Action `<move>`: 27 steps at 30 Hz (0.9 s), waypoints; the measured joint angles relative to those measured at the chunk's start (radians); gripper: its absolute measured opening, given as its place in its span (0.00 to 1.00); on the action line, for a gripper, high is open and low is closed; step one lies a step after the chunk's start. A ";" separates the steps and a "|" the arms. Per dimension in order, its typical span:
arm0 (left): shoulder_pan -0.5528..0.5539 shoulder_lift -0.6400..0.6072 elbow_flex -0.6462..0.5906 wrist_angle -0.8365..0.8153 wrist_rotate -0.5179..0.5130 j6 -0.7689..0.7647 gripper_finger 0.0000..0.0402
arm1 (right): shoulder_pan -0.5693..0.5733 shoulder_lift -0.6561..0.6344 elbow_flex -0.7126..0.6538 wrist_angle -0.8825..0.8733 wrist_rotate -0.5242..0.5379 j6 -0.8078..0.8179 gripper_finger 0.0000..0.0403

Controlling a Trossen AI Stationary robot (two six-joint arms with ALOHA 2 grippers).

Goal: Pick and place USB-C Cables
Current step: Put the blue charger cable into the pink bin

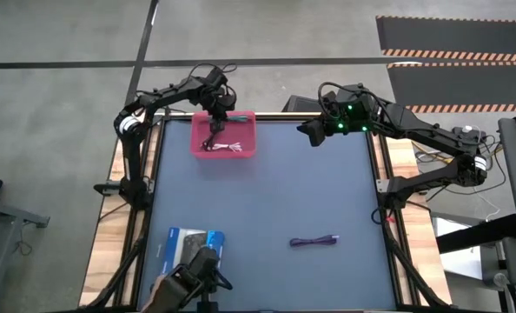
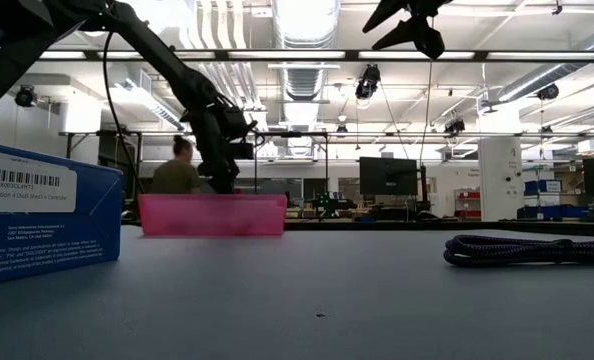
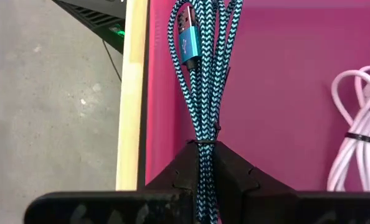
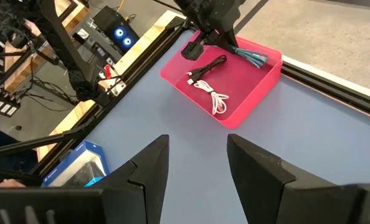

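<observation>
The purple cable (image 1: 314,242), light and limp, lies on the mat near the front edge and is best pinched at its bundled middle, while farther back the left gripper (image 3: 203,163) is clamped on the teal cable (image 3: 203,81) over the pink tray (image 1: 245,122), and the right gripper (image 4: 197,155) hangs apart.

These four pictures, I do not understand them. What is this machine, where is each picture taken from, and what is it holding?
It is a robot with two dark arms at a table. One camera looks down from above, one sits at table height, one rides on each wrist. The left gripper is shut on the teal cable, over the pink tray. In the tray lie a white cable and a black cable. The purple cable and a blue box lie on the table. The right gripper is open and holds nothing.
</observation>
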 joint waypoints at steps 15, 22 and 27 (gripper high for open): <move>0.020 0.011 0.000 0.026 0.000 0.002 0.04 | 0.000 0.000 0.000 0.000 0.015 0.000 0.38; 0.020 0.011 -0.001 0.027 0.000 0.001 0.04 | 0.000 0.000 0.000 0.000 0.015 0.000 0.38; 0.020 0.011 -0.001 0.027 0.000 0.001 0.04 | 0.000 0.000 0.000 0.000 0.015 0.000 0.38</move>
